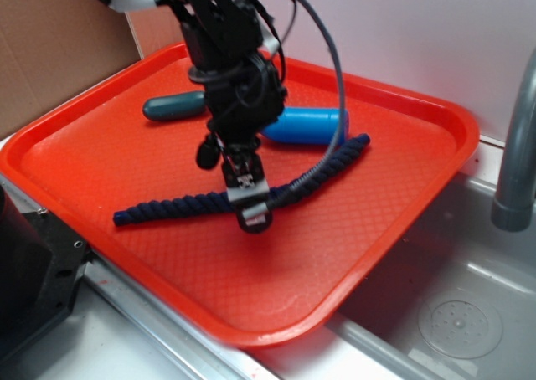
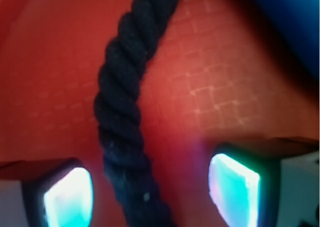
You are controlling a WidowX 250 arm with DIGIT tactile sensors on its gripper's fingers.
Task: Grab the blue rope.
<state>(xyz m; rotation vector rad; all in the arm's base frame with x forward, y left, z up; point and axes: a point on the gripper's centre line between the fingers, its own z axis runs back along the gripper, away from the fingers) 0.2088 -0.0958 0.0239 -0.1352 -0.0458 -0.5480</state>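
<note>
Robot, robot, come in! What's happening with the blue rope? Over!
Gripper open, fingers either side of the blue rope, not closed on it. Rope lying flat on the red tray. Blue bottle close behind, not blocking.

bright exterior; wrist view blurred.

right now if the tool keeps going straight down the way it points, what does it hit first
Most likely the blue rope, which runs between the open tool's fingers in the wrist view. The red tray lies just beneath. How much gap remains above the rope is unclear.
</note>
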